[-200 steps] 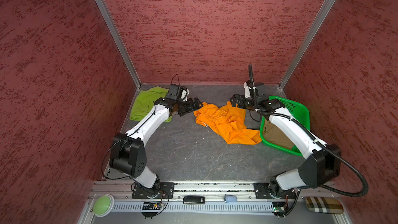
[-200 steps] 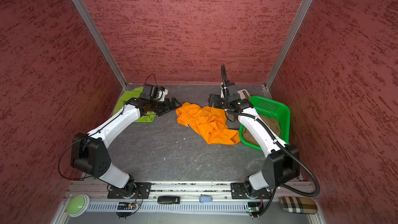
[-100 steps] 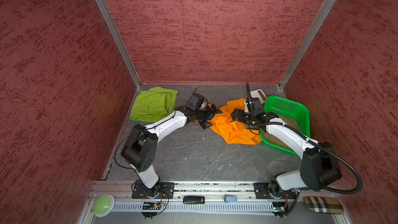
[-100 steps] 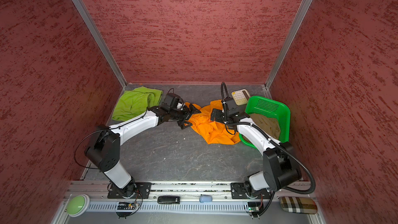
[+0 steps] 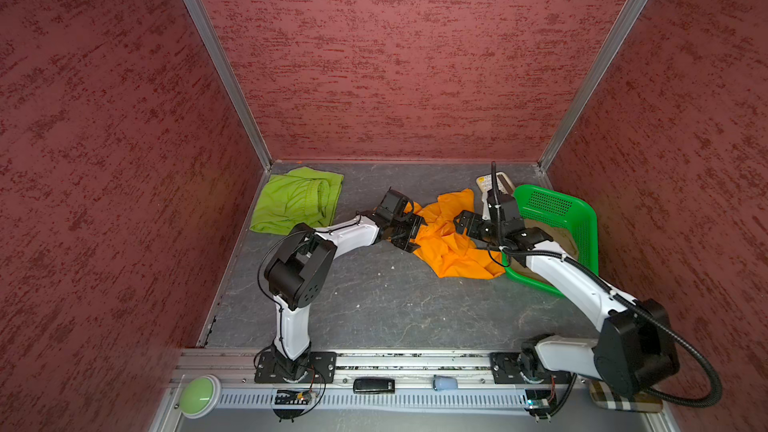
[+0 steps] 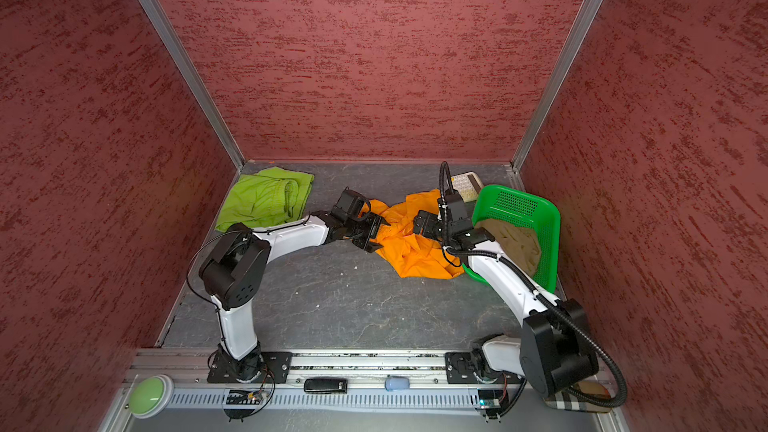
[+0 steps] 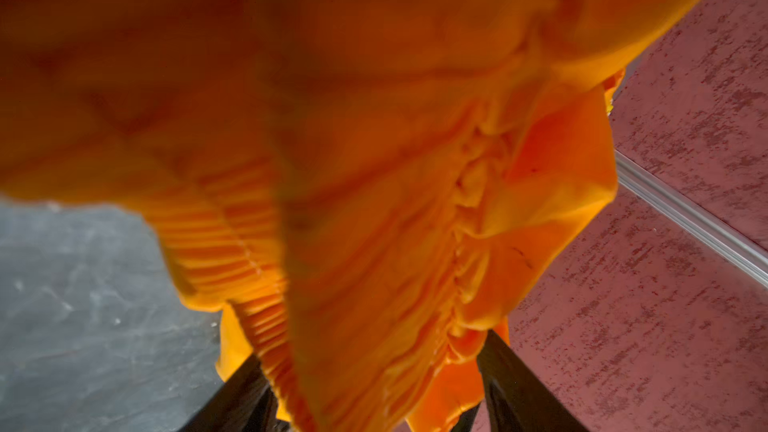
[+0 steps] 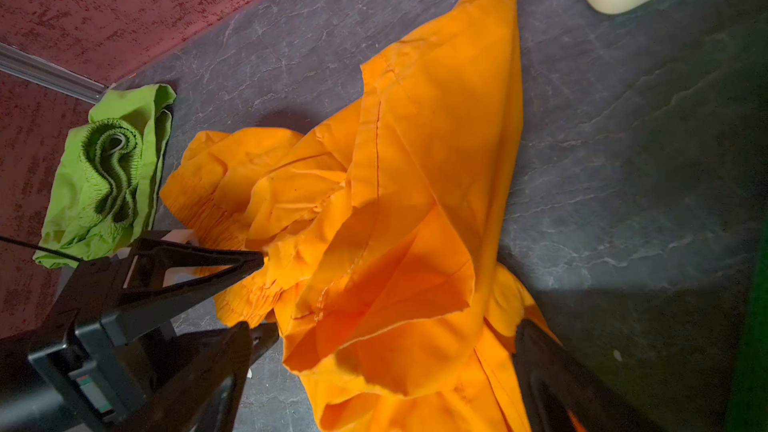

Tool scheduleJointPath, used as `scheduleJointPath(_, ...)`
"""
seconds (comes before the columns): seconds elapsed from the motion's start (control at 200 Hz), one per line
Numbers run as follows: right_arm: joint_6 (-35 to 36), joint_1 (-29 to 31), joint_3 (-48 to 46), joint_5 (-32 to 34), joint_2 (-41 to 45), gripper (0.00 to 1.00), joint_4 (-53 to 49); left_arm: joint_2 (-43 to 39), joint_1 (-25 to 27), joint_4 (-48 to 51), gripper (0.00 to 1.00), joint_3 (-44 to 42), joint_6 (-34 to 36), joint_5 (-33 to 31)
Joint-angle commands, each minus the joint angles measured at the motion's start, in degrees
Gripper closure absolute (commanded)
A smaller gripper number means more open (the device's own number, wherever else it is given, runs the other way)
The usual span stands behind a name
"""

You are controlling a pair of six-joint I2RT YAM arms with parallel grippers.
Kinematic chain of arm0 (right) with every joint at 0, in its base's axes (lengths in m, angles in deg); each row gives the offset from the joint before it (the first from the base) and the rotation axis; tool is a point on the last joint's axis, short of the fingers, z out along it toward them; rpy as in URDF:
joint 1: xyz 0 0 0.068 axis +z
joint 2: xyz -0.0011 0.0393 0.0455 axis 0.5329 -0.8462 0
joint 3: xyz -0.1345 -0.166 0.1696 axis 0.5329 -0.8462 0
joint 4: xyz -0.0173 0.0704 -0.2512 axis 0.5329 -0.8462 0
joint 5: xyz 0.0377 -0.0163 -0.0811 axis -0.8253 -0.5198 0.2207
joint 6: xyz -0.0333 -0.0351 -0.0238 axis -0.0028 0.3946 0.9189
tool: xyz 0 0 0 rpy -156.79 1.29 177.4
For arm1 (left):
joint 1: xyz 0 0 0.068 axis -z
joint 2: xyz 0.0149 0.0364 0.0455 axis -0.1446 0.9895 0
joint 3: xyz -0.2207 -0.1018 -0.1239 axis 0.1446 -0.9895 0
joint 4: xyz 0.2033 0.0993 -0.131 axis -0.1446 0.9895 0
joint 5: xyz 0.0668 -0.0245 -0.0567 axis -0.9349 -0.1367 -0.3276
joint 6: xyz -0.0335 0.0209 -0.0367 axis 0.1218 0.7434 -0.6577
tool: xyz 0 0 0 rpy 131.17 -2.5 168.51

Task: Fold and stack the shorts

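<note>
Only the left wrist view shows the ruffled waistband of the orange shorts (image 7: 374, 201) running down between the left jaws. One black finger (image 7: 245, 392) stands on each side of it. I cannot tell if they pinch it.

Only the right wrist view shows the right jaws spread wide, with a fold of the orange cloth between them. A top view shows the khaki shorts (image 6: 515, 243) inside the green basket (image 6: 519, 197).

Up front, a round green button (image 5: 199, 394) sits on the rail. Past it is the grey bench (image 5: 374, 317). The orange shorts lie crumpled in the middle of it, touching the basket. The left jaws are at their left edge and the right jaws hang over their right side. The right arm (image 5: 569, 280) hides part of the basket.

Far back, the lime green shorts (image 5: 295, 201) lie in the left corner, well apart from both jaws. A cream keypad (image 5: 484, 182) sits by the back wall, just left of the basket's back left corner.
</note>
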Motion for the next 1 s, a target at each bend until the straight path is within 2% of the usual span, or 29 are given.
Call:
scheduleJointPath(0.0,-0.35,-0.19,-0.53,0.52,0.20,0.01,3.04,1.41,-0.57,-3.01,0.48,-1.40,-2.39,-3.29)
scheduleJointPath(0.085,-0.27,-0.18,-0.35,0.42,0.12,0.01,3.44,2.28,-0.96,-4.66,0.63,-1.87,-2.76,-2.97)
scheduleJointPath(0.215,0.64,0.00,-0.33,-1.84,0.02,0.01,4.81,2.30,-1.85,-8.55,1.00,-2.85,-2.34,-2.44)
scheduleJointPath(0.351,3.06,2.65,0.48,-4.22,-1.25,0.01,5.35,-0.18,-4.37,-10.12,1.00,-0.41,2.42,-1.30)
scheduleJointPath(0.476,6.19,7.69,3.28,-1.02,-4.39,0.01,3.23,-3.24,-7.07,-4.78,1.00,3.52,8.35,-0.52)
scheduleJointPath(0.596,7.53,11.44,6.88,2.44,-8.50,0.01,1.60,-5.52,-8.60,-4.51,1.00,2.91,9.52,0.22)
scheduleJointPath(0.731,5.32,13.89,11.81,4.04,-15.93,0.01,2.27,-7.07,-9.30,-4.48,1.00,1.68,9.93,0.86)
scheduleJointPath(0.872,4.87,16.78,20.43,6.61,-25.92,0.08,-1.81,-8.13,-10.44,-4.83,1.00,0.50,9.97,1.61)
scheduleJointPath(0.942,4.86,17.89,24.85,10.49,-30.36,0.16,-6.02,-8.62,-11.47,-4.77,1.00,-0.02,10.28,2.20)
scheduleJointPath(0.992,4.75,18.11,25.59,12.83,-31.22,0.26,-6.51,-9.11,-12.47,-4.82,1.00,-0.58,10.69,2.58)
